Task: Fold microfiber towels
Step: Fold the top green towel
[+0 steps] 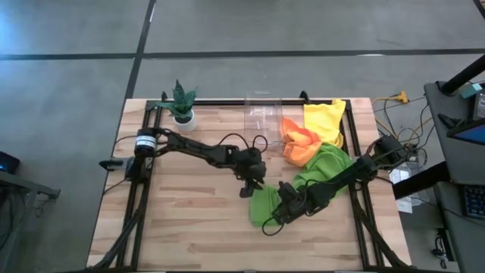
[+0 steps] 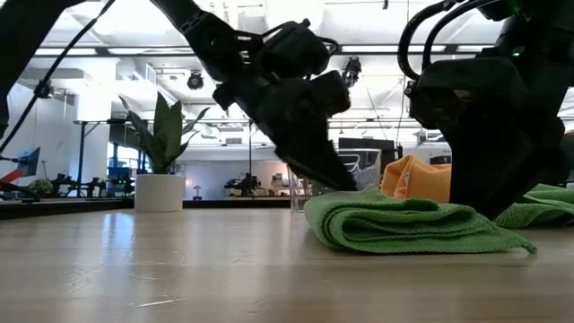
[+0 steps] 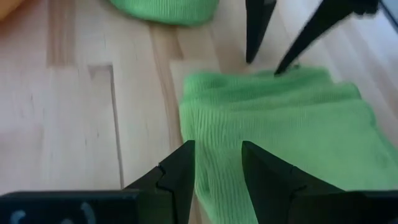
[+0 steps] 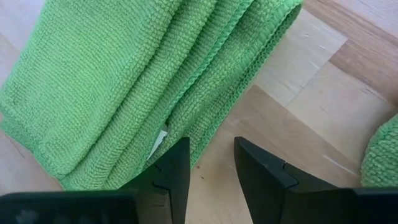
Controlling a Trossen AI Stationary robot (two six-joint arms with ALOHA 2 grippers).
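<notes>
Near the middle of the pale wooden table (image 1: 189, 220), the left gripper (image 1: 250, 187) hovers just beside the near edge of the folded lime green microfiber towel (image 1: 265, 206). Its fingers (image 3: 177, 177) stand partly open, astride the towel's corner and holding nothing. If they close and pull from here, they would likely catch only the top layer, and the stacked folds could peel apart.

The right gripper (image 1: 285, 206) is at the towel's opposite edge, also partly open and empty, one finger just over the rolled hem where a small white tag (image 4: 157, 143) pokes out. Lifting by that hem alone risks unrolling the bundle, and uneven pulls from the two arms could skew the fold or drag it across the table.

Further right lie the second lime green towel (image 1: 327, 167), the crumpled orange towel (image 1: 300, 144) and the yellow towel (image 1: 324, 119), not yet folded; a wide sweep of the right arm could snag them.
</notes>
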